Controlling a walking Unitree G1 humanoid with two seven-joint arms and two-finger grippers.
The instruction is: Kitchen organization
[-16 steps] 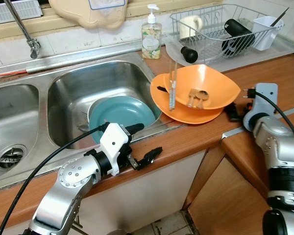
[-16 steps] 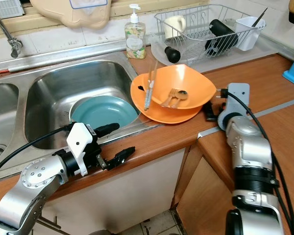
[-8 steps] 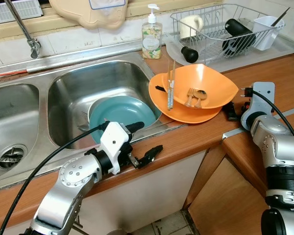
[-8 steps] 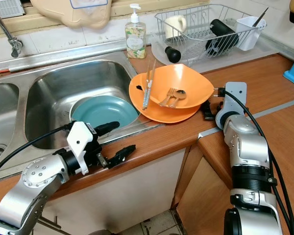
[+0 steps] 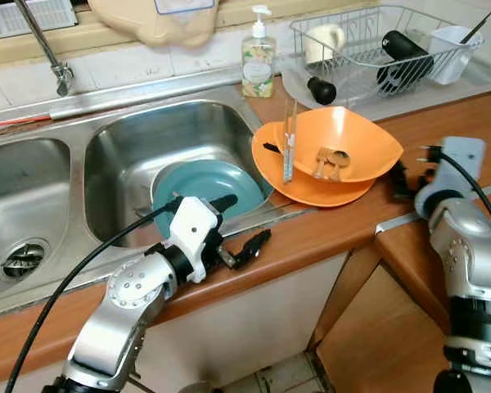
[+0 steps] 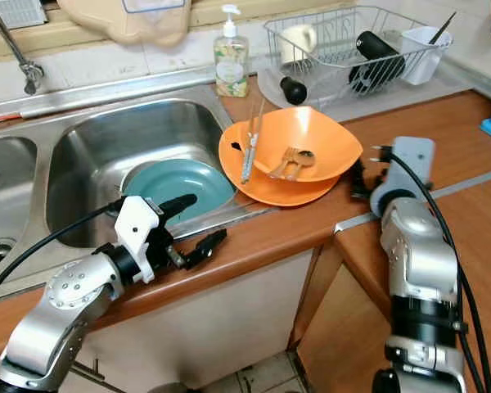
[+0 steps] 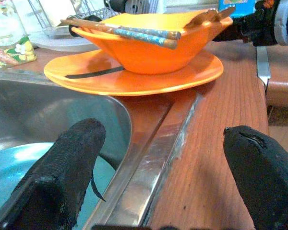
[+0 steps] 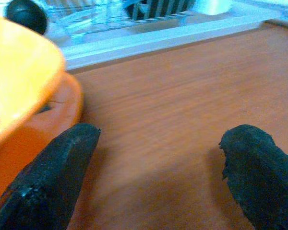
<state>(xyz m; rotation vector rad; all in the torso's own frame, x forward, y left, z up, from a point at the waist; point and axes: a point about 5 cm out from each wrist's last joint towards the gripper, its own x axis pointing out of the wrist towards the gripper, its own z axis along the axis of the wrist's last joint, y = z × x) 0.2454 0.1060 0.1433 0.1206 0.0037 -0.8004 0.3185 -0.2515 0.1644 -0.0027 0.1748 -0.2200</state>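
An orange bowl [image 5: 344,143] sits on an orange plate [image 5: 311,192] on the wooden counter, right of the sink. Chopsticks [image 5: 288,147] lean across the bowl's left rim, and a spoon and fork [image 5: 331,160] lie inside. A teal plate [image 5: 200,184] rests in the right sink basin. My left gripper [image 5: 250,218] is open, straddling the sink's front rim, with the bowl [image 7: 149,52] and plate [image 7: 134,79] ahead of it. My right gripper [image 5: 398,180] is open, low over the counter just right of the orange plate [image 8: 38,124], holding nothing.
A wire dish rack [image 5: 368,49] with a mug, a black bottle and a white caddy stands behind the bowl. A soap bottle [image 5: 258,61] stands by the sink's back corner. The faucet [image 5: 45,49] rises between the basins. A lower counter section [image 5: 417,262] is at the right.
The view has shifted slightly. My left gripper has edged a little forward over the sink rim. Both grippers stay open and the dishes have not moved.
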